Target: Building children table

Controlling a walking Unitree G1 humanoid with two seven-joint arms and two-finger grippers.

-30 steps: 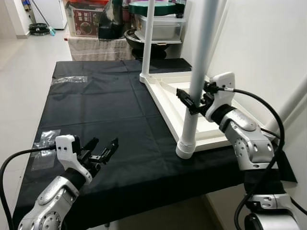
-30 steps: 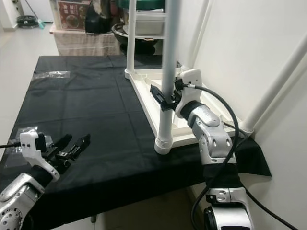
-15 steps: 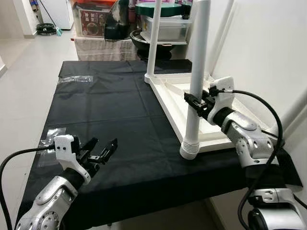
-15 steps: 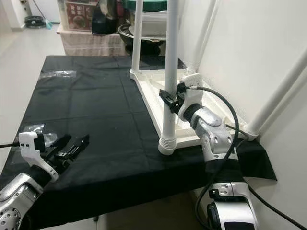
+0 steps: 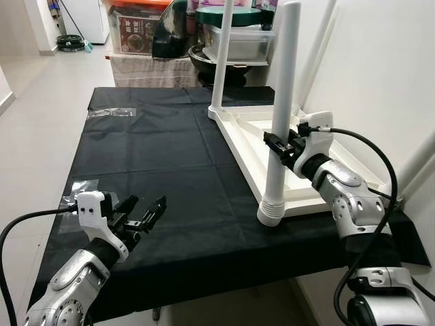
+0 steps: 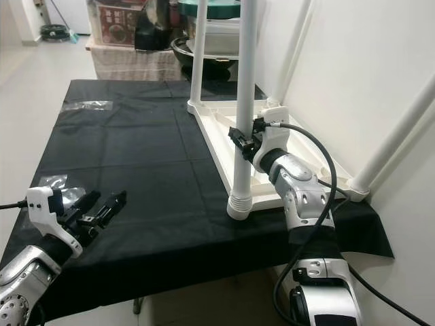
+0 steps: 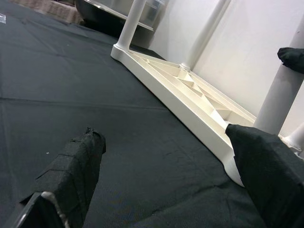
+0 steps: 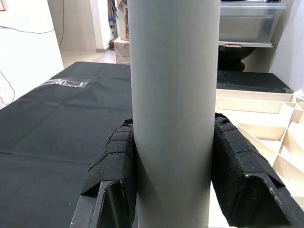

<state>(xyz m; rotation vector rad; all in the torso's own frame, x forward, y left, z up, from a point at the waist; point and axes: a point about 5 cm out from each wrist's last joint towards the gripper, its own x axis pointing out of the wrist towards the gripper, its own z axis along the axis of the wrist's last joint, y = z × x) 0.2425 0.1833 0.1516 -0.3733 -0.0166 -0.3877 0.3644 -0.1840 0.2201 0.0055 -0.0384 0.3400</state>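
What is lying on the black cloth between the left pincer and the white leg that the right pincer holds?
Nothing: in the left eye view, only bare black cloth lies between the left pincer and the white leg gripped by the right pincer.

A black cloth (image 5: 149, 163) covered the work surface. Clear plastic bags lay on it at the far left (image 5: 111, 112) and near left (image 5: 76, 187). Beyond its far edge stood a lidded storage bin (image 5: 241, 41), a dark pot (image 5: 204, 58) and a striped towel (image 5: 146, 69).

White table leg (image 5: 280, 122), black cloth (image 5: 149, 156), black-fingered right hand (image 5: 279, 146).
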